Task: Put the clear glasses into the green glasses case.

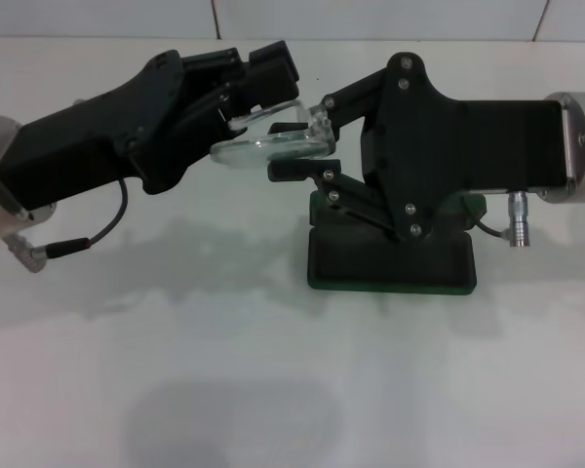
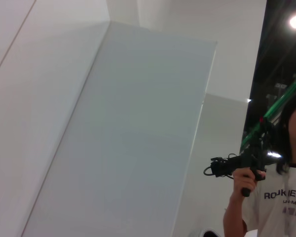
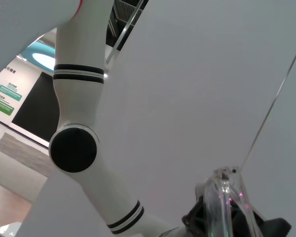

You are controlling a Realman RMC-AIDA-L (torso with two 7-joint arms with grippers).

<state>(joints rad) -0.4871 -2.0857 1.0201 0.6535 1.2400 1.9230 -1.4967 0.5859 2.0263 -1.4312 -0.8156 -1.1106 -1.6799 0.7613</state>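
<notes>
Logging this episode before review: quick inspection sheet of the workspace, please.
Surface: white table, bare where visible.
Job's things: clear glasses held in the air between both pincers, beyond the green glasses case; the case lies on the table, partly hidden under the right arm.
Clutter: nothing seen.
Grippers: left pincer shut on one end of the glasses; right pincer around the other end, grip unclear.
Cables: one at the left wrist, one at the right wrist.
Surroundings: white wall; person with a handheld device.

Robot lab — white partitions (image 2: pixel 138 123), handheld rig (image 2: pixel 237 165)
</notes>
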